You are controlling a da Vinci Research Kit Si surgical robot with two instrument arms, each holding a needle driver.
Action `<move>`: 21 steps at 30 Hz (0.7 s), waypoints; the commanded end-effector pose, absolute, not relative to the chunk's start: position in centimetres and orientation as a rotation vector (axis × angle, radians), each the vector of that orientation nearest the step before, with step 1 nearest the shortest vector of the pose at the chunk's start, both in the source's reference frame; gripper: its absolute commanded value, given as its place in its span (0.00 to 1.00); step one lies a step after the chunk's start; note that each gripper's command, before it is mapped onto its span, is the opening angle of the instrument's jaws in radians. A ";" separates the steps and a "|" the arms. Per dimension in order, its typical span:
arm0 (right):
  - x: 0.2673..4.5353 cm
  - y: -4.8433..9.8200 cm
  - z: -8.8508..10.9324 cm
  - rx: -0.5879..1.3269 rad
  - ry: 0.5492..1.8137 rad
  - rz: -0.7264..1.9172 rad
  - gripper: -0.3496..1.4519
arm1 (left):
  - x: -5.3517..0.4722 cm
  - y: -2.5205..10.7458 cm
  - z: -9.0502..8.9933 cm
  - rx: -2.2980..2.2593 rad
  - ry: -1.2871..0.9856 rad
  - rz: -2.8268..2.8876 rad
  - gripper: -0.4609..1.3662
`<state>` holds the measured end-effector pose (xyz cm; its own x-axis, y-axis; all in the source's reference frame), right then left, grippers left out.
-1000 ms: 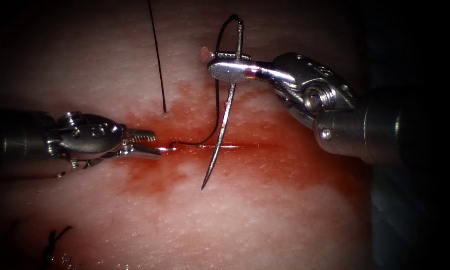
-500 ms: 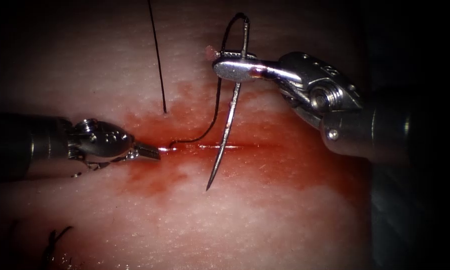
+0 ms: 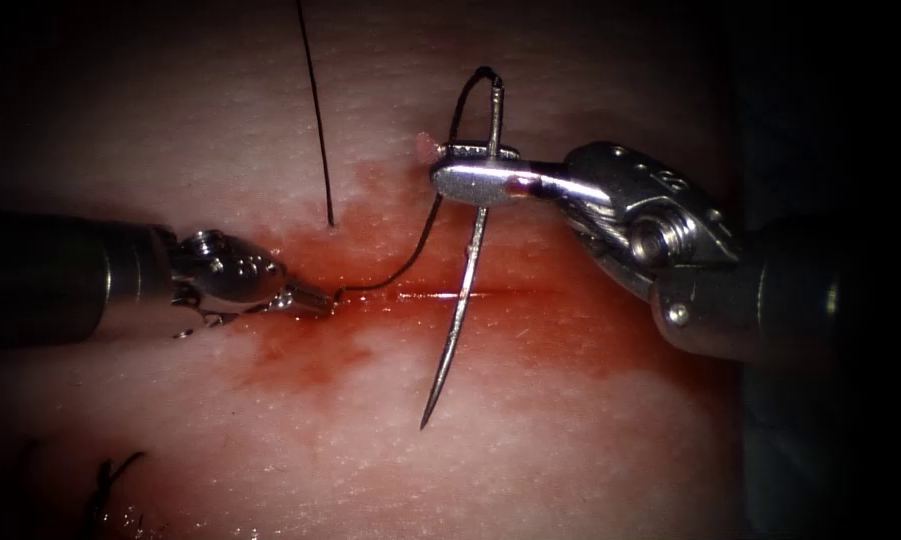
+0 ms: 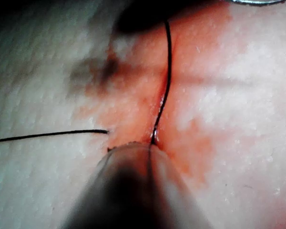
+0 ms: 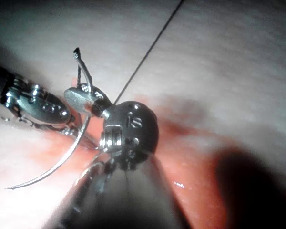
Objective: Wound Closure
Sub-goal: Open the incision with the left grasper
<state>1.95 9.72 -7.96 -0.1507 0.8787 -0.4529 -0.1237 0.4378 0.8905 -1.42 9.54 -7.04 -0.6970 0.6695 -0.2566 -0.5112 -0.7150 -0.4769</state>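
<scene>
Red-stained tissue (image 3: 570,440) fills frame. Right claw (image 3: 470,178) clenched on needle (image 3: 460,310) near its swaged end, point free below cut (image 3: 440,294). Left claw (image 3: 315,298) clenched on thread (image 3: 410,262) at cut's left end. Best keep thread slack off the needle point.

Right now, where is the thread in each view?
Endoscope: thread runs from the needle's rear end, held by the right tool, to the cut, where the left tool grips it.
Left wrist: thread runs along the cut into the left tool's tip.
Right wrist: a strand passes behind the right tool, which holds the needle clear of the tissue.
Shared landmark: the red fluid.
</scene>
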 end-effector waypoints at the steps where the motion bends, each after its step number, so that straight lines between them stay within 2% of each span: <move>1: 1.95 9.7 -8.0 0.715 1.441 1.026 0.00 | -1.41 9.6 -7.0 -0.527 -0.498 2.377 0.06; 7: 1.94 9.5 -7.9 0.737 1.430 1.041 0.00 | -1.32 9.6 -6.8 -0.409 -0.493 2.435 0.06; 16: 2.03 9.3 -7.8 0.774 1.406 1.076 0.00 | -1.29 9.4 -6.7 -0.260 -0.657 2.489 0.06; 18: 2.05 9.2 -7.7 0.784 1.402 1.086 0.00 | -1.30 9.3 -6.6 -0.254 -0.676 2.481 0.20; 19: 2.06 9.2 -7.7 0.800 1.396 1.100 0.00 | -1.30 9.3 -6.6 -0.244 -0.684 2.476 0.30; 21: 2.06 9.2 -7.7 0.806 1.390 1.103 0.00 | -1.30 9.3 -6.6 -0.232 -0.688 2.468 0.39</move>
